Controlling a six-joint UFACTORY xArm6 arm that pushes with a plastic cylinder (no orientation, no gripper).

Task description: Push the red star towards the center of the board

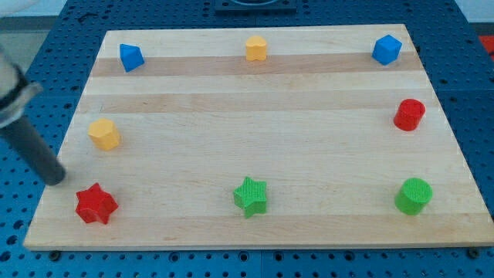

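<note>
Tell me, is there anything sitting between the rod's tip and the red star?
Nothing: in the camera view, only bare board separates my tip from the red star, which lies just toward the view's lower right of it.

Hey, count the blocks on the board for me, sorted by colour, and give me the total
Blue: 2, a blue block and a blue cube
Yellow: 2, a top yellow block and a left yellow block
Red: 2, the red star and a red cylinder
Green: 2, a green star and a green cylinder
Total: 8
</note>
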